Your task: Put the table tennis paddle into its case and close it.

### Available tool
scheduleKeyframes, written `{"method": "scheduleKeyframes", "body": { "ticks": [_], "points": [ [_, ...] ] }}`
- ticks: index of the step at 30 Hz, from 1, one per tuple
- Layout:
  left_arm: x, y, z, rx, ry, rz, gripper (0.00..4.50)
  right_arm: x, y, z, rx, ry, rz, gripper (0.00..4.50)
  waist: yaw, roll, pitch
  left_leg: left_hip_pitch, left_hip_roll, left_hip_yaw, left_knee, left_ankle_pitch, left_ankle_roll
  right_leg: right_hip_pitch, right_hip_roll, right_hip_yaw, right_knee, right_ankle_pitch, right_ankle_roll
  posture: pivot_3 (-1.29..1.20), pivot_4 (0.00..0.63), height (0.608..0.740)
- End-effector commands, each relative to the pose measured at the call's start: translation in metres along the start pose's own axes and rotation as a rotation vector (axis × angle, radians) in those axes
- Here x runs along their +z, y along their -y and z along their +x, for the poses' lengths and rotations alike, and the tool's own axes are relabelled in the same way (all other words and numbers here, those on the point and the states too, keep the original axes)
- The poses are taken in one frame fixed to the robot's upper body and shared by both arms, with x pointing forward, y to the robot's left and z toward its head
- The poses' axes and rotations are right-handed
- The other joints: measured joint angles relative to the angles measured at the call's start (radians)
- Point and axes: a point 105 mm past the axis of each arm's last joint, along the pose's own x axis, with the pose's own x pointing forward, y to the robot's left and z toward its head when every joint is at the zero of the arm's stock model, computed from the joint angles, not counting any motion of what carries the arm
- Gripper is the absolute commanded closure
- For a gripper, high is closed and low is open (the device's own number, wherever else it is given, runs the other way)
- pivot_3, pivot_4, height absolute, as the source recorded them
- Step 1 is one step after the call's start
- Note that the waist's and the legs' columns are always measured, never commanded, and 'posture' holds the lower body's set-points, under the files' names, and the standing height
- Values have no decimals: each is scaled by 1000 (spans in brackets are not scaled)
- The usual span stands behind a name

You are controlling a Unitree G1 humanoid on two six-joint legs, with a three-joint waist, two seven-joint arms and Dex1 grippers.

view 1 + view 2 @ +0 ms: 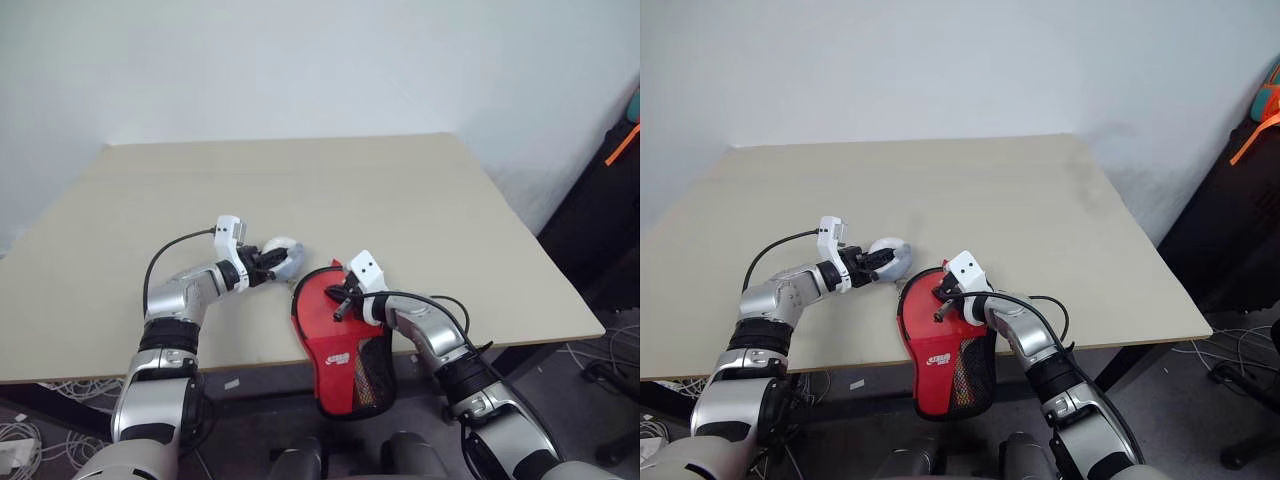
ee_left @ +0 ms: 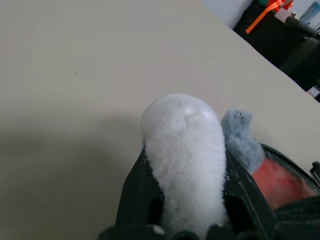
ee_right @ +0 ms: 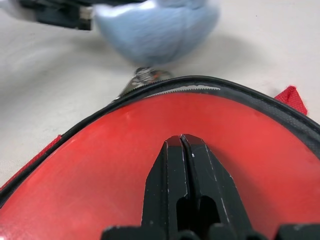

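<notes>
Though illegible, white logo on red case (image 1: 345, 345)

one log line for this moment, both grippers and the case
left gripper: shut on fluffy grey-white pompom | right gripper: shut, over case | case: red, at table front edge, overhanging | zip: cannot tell

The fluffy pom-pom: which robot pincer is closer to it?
Left. The left pincer is clamped on the fluffy pom-pom. The right pincer, shut, rests on the red case beside it.
</notes>
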Motion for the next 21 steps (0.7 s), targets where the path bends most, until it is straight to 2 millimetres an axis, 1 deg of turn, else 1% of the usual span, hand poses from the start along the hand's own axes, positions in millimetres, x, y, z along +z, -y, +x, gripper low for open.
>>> {"method": "scheduleKeyframes", "body": {
  "ticks": [1, 4, 11, 17, 21],
  "points": [
    [28, 9, 9, -19, 66, 76, 3904, -28, -5, 1, 18, -94, 26, 4500, 0, -1, -1, 0, 0, 0, 0, 0, 0, 0, 0, 0, 0, 0, 0, 0, 0, 739],
    [31, 13, 18, -29, 64, 96, 3904, -31, -7, 2, 22, -99, 23, 4500, 0, -3, -3, 0, 0, 0, 0, 0, 0, 0, 0, 0, 0, 0, 0, 0, 0, 739],
    [47, 28, 43, -51, 81, 125, 3904, -35, -10, 2, 32, -109, 19, 4500, 0, -4, -3, 0, 0, 0, 0, 0, 0, 1, 0, -1, 0, 0, 0, 0, 0, 739],
    [60, 50, 67, -75, 84, 177, 3904, -36, -12, 3, 35, -112, 15, 4500, 0, -4, -3, 1, 0, 0, 0, 0, 0, 2, 0, -1, 0, 0, 0, 0, 0, 739],
    [65, 71, 80, -117, 91, 200, 3904, -36, -13, 3, 35, -112, 14, 4500, 0, -4, -3, 1, 0, -1, 0, 0, 0, 3, 0, -1, 0, 0, 1, 0, 0, 739]
  ]
}}
